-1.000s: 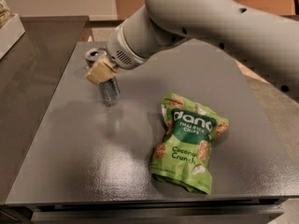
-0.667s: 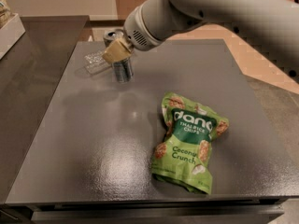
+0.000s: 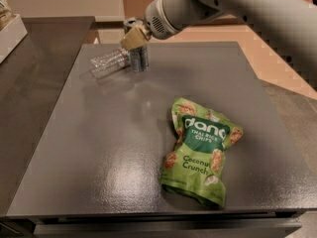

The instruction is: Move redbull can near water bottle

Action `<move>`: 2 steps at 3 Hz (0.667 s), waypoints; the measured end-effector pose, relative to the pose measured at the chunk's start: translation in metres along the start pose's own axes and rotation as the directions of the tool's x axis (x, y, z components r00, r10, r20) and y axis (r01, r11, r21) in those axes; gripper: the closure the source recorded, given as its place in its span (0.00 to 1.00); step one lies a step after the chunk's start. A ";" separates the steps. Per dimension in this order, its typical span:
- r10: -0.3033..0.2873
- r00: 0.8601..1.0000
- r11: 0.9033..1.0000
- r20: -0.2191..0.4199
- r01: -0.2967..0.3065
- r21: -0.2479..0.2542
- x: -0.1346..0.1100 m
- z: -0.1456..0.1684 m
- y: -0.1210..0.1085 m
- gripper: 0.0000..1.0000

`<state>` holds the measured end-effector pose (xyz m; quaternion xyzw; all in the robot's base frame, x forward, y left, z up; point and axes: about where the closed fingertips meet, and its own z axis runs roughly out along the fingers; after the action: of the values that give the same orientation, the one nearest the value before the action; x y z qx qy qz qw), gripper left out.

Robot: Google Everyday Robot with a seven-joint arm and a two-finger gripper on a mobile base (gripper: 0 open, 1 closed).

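Placement step: redbull can [image 3: 139,59] is pinched by gripper [image 3: 134,35] just beside water bottle [image 3: 108,63]; release w/o tipping reqd next.

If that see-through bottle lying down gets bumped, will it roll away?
Probably: the water bottle lies on its side on the smooth table, so a nudge may roll it. Its clear, crinkled walls suggest it is light and squashy. The pincer grips the redbull can beside it.
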<state>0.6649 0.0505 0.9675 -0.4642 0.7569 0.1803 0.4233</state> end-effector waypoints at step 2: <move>0.021 1.000 1.000 0.020 -0.021 -0.005 0.001 0.029 -0.011 1.00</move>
<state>0.6879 0.0641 0.9510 -0.4555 0.7570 0.1911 0.4277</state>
